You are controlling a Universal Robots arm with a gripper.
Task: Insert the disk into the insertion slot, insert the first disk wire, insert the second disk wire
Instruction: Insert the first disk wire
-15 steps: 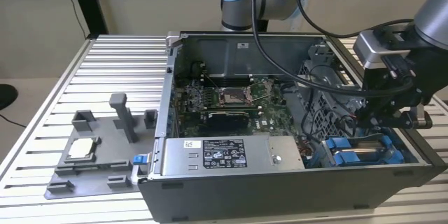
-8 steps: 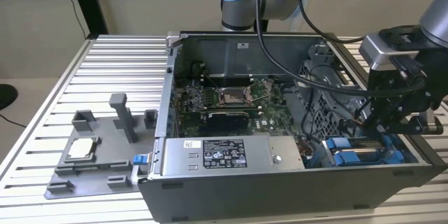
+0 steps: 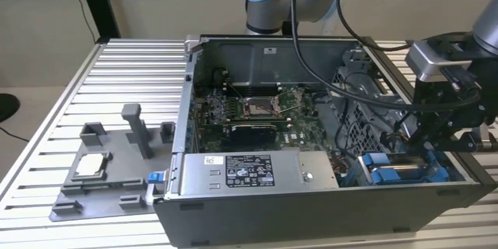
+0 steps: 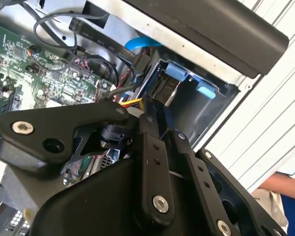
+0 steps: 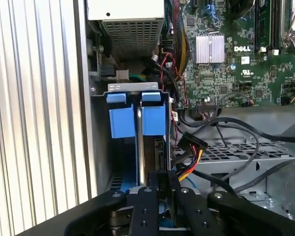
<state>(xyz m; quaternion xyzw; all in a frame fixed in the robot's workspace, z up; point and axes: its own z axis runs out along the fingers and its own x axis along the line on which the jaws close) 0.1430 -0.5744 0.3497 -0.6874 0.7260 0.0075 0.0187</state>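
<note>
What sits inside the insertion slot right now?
Two blue carrier panels stand side by side in the insertion slot, a thin grey edge between them, probably the disk. The gripper covers the near end.

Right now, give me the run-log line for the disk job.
disk: in slot | end effector: at disk's near end | wire plug: beside disk

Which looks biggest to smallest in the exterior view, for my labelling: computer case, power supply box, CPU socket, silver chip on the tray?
1. computer case
2. power supply box
3. CPU socket and silver chip look about alike; not ranked.
</note>
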